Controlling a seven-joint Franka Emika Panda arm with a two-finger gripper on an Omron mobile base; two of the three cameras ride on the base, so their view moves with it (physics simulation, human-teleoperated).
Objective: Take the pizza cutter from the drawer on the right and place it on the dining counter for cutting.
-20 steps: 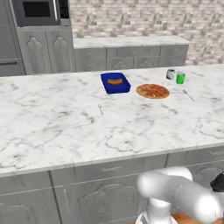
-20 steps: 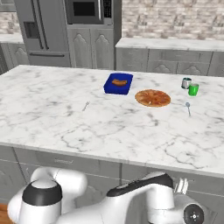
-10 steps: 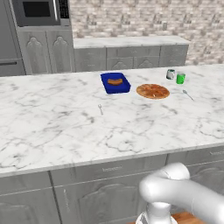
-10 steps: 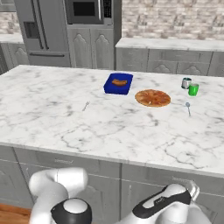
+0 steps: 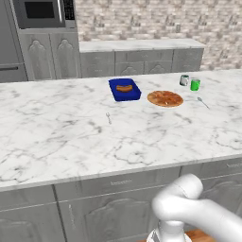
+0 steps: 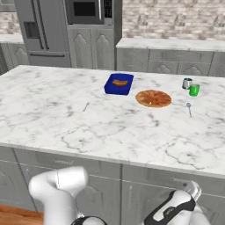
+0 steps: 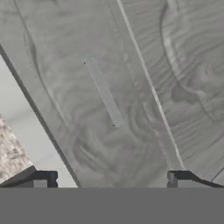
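The pizza cutter is hidden and no drawer's inside is in view. The white marble dining counter point(image 5: 66, 142) spans both base views, with grey panelled fronts point(image 6: 145, 178) below its edge. My gripper point(image 7: 111, 181) is open, its two dark fingertips point(image 7: 43, 179) wide apart with nothing between them. In the hand view it faces a shut grey front with a small bar handle point(image 7: 103, 92), which runs diagonally a short way ahead. In the right base view the gripper point(image 6: 192, 190) sits low at the right, just under the counter's edge.
On the counter stand a blue tray point(image 5: 125, 89) with a bun, a pizza point(image 5: 165, 98), a grey cup point(image 5: 184, 80) and a green cup point(image 5: 194, 84). A thin fork point(image 5: 108, 117) and a spoon point(image 5: 203, 101) lie nearby. Cabinets, microwave and fridge line the back wall.
The arm has folded down and the hand has moved up and to the right toward the cabinet fronts under the counter. The things on the counter have not moved.
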